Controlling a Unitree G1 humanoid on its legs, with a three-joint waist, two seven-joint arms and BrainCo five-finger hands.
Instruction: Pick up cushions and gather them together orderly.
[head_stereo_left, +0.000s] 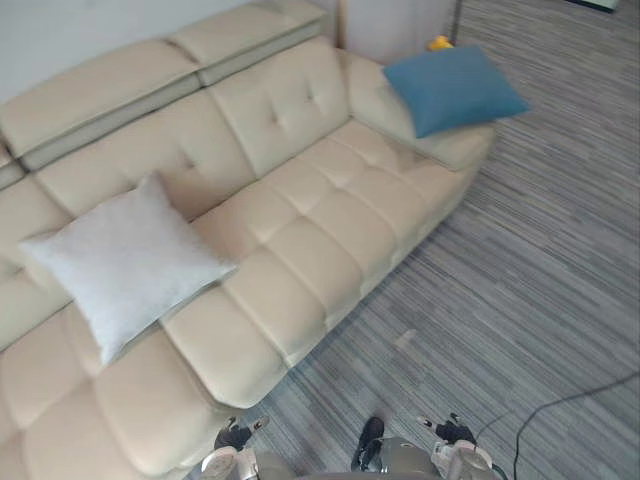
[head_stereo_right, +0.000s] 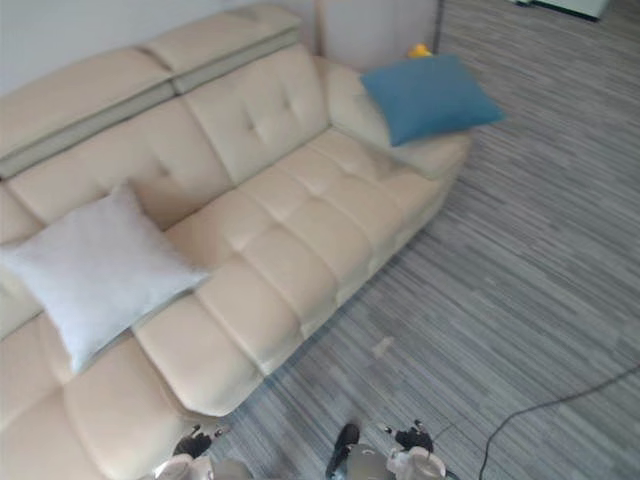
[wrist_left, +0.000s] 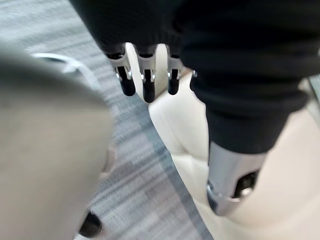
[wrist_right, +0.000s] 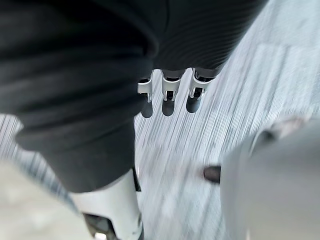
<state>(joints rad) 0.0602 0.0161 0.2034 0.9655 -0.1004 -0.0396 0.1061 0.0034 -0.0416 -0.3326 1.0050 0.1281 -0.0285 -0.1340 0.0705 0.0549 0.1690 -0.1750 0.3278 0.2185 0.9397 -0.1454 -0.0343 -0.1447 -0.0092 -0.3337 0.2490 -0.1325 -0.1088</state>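
Two cushions on the go here. The white cushion (head_stereo_left: 125, 260) is ahead of my left hand (wrist_left: 149, 84) and out to its left, propped against the backrest with its lower corner well back from the seat's front edge. The blue cushion (head_stereo_left: 455, 88) is far ahead of my right hand (wrist_right: 168, 99), lying flat across the armrest at the sofa's end, with its corners poking past the armrest's edges. The two are well apart, with bare seat between them.

Both my hands hang low with the fingers straight and loose, holding nothing. The left one is just beside the front edge of the cream sofa (head_stereo_left: 320, 230), the right one is over the striped grey carpet (head_stereo_left: 520, 280).

There's plenty of open carpet ahead of and beside the right hand, all along the sofa's front. The only other bit is a small yellow thing (head_stereo_left: 440, 43) peeking out behind the blue cushion, by the wall.
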